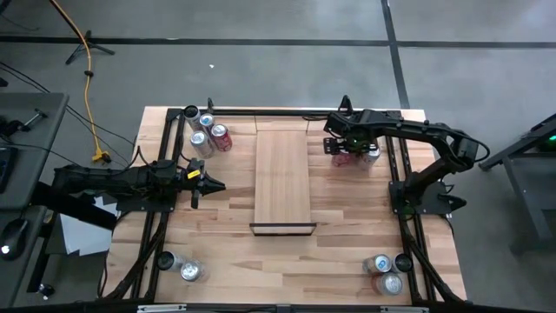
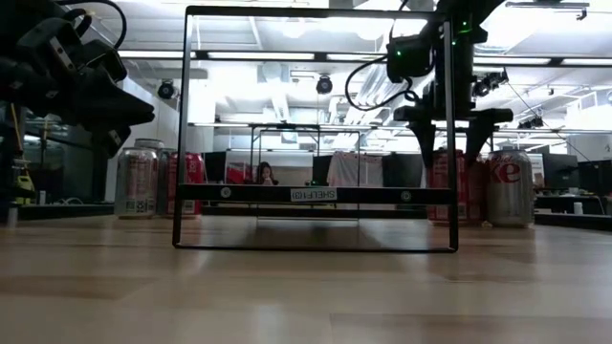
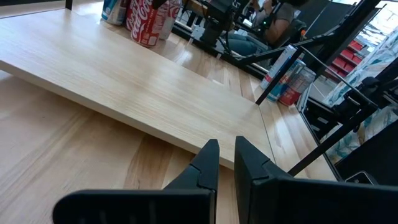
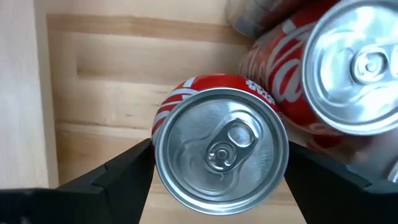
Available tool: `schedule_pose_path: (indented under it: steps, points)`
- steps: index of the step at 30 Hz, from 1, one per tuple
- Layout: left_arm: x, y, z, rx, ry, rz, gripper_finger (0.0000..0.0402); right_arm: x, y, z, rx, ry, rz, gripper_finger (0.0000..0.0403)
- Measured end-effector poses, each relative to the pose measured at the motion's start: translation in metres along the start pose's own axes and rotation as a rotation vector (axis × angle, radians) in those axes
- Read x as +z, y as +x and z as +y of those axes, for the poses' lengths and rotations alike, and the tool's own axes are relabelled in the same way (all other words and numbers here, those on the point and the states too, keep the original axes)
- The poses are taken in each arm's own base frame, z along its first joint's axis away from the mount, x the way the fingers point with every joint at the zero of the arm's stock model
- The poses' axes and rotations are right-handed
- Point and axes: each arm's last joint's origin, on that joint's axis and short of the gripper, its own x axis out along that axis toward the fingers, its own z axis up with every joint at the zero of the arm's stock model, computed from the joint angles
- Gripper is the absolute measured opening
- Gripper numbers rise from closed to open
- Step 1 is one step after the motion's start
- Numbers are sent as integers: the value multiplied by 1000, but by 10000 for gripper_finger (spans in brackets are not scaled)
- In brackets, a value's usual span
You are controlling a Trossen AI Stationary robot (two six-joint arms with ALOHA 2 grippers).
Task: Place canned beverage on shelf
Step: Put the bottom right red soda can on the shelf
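Two fingers of right tool [image 4: 221, 168] spread wide, flanking upright red can [image 4: 221, 152], left tool [image 1: 198, 183] closed, empty.

- The can [image 4: 221, 149] you see just beside the shelf [image 1: 282, 178] is red with white lettering and a silver top.
- Your shelf is pale wood with a dark end strip.
- The tabletop [image 1: 347, 243] under the shelf is striped light wood.

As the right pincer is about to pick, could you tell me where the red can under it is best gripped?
Grip the red can across its round side wall just below the rim, coming straight down from above. It stands upright, and the open right pincer already straddles it. A second can stands close beside it, so that finger has little room.
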Motion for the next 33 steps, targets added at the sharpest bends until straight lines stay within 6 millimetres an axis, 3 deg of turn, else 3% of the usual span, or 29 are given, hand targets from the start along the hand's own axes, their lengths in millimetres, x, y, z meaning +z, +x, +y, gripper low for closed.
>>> schedule_pose_path:
  steps: [21,28,33]
  points:
    - [0,0,0,0,0,0,0,6,14,8,-30,46,-27,311]
    - [0,0,0,0,0,0,0,5,14,9,-31,31,-27,279]
    - [0,0,0,0,0,0,0,3,4,15,-22,-28,-23,279]
